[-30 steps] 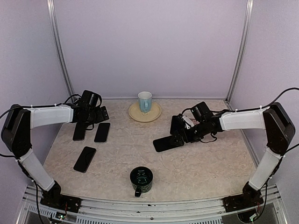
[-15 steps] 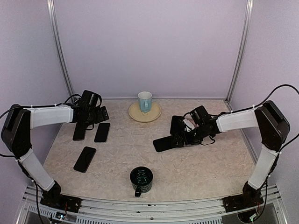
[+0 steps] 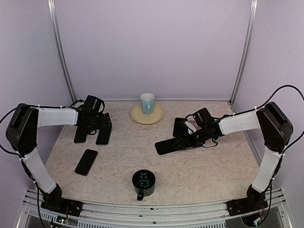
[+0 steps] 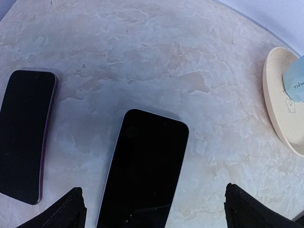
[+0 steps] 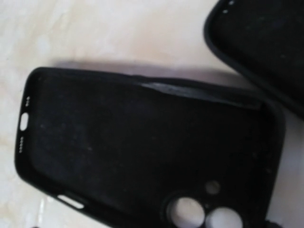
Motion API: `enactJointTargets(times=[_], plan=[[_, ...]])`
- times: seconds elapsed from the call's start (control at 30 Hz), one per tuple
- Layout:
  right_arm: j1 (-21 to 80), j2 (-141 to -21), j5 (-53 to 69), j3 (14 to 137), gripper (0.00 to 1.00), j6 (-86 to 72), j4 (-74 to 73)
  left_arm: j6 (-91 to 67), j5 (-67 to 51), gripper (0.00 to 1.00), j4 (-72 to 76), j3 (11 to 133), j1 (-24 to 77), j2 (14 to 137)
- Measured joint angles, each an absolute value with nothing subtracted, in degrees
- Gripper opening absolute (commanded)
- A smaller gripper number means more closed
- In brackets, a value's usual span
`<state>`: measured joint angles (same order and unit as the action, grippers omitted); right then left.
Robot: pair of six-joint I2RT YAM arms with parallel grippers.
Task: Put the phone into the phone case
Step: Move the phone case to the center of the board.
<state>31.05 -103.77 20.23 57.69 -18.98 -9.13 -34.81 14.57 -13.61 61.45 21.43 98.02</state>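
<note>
Three dark phones lie at the left. One phone (image 3: 80,135) is at the far left, a second phone (image 3: 103,138) beside it, and a third phone (image 3: 86,162) nearer. My left gripper (image 3: 101,127) is open and hovers over the second phone (image 4: 145,171), one finger on each side, not touching. My right gripper (image 3: 184,141) is open over the camera end of a black phone case (image 3: 168,146), open side up. The case (image 5: 142,152) fills the right wrist view; the fingers are hidden.
A second black case (image 3: 180,126) lies behind the right gripper and shows in the right wrist view (image 5: 266,42). A cream plate (image 3: 147,115) with a light blue cup (image 3: 147,102) stands at the back. A dark green mug (image 3: 144,183) stands near the front.
My left gripper has moved lower over the second phone. My right gripper has moved lower over the case.
</note>
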Motion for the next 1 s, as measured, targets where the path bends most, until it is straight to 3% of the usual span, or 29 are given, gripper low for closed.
enactJointTargets(times=[1.0], plan=[[35.99,-97.97,24.67,56.66,1.00,-14.87,-11.73,-21.32,7.75,0.99,-16.47,65.73,18.76,106.00]])
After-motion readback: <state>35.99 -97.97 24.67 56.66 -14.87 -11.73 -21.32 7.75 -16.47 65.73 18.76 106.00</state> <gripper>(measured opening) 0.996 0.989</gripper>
